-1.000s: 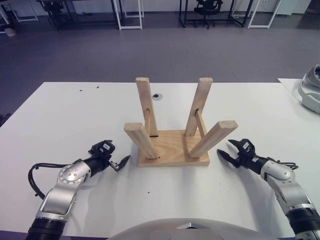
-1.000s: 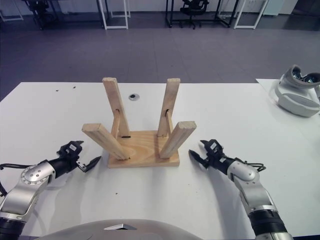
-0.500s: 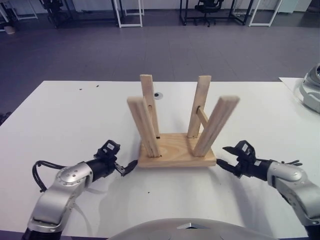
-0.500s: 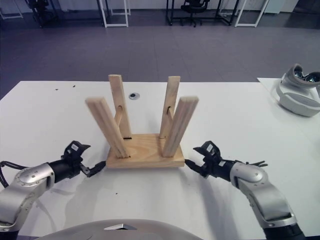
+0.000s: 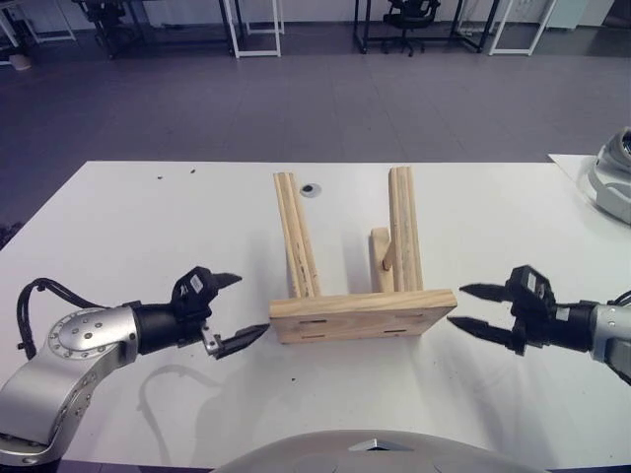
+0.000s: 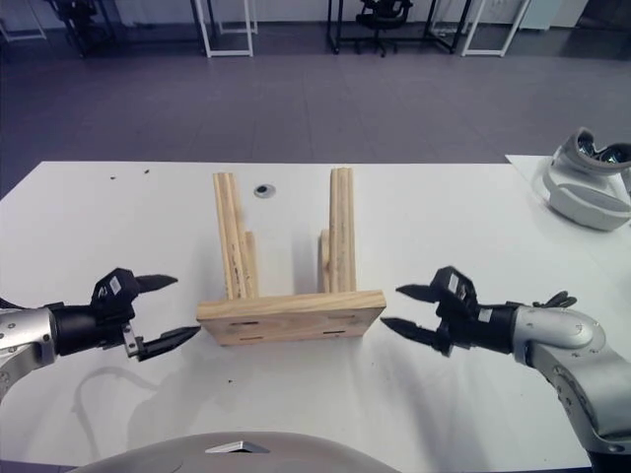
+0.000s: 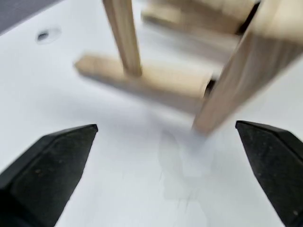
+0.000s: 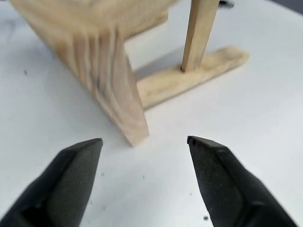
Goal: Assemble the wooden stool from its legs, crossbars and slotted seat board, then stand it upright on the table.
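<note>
The left gripper [image 5: 253, 304] is held released, fingers spread, just beside the left end of the seat board [image 5: 363, 314] and not touching it. The right gripper [image 5: 455, 304] is likewise released and held just off the board's right end. Between them the assembled stool is seen on its side, near the middle of the worktop [image 5: 118, 227]. The board stands on its long edge facing the near edge. The legs [image 5: 296, 236] stretch flat toward the far edge, and a crossbar [image 5: 381, 251] is seen between them.

The step in hand is judged to be the turning of the stool onto its feet. Both ends of the board should be gripped at the same height and at the same time, so that no twist is passed into the slotted joints. The board should then be raised and rolled toward the far edge, so that the leg ends are swung down together. Pressure should be kept even and the motion slow, since a leg could be worked loose. The grip should be let go only once all four feet are judged to be seated.
</note>
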